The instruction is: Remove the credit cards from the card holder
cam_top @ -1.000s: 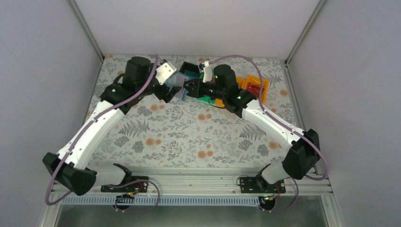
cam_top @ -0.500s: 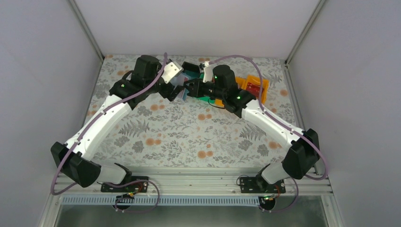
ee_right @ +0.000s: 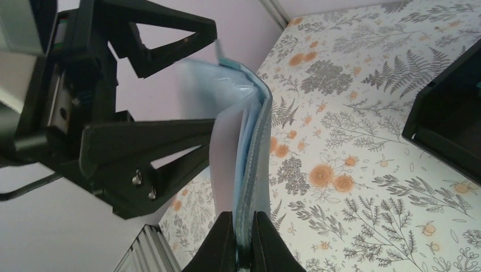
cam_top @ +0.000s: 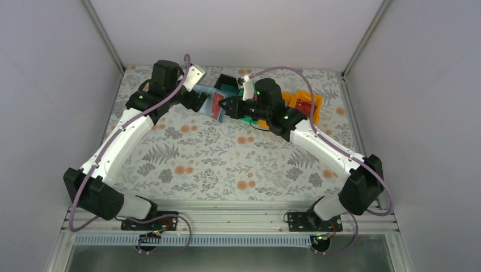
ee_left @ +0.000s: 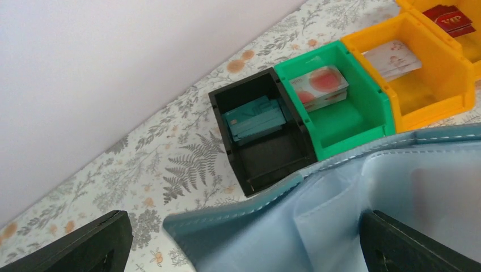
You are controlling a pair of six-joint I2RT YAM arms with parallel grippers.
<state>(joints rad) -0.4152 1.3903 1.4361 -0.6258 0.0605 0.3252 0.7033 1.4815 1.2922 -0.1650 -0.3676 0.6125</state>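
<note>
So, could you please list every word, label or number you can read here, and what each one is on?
"VIP": on the red card in the far orange bin.
"VIP", faint: on the teal card in the black bin.
Too small to read: the print on the pale cards in the green bin and on the pale card in the near orange bin.
Nothing is legible in the other views.

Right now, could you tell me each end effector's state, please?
Left end effector: open, card holder between its fingers.
Right end effector: closed on the card holder.
</note>
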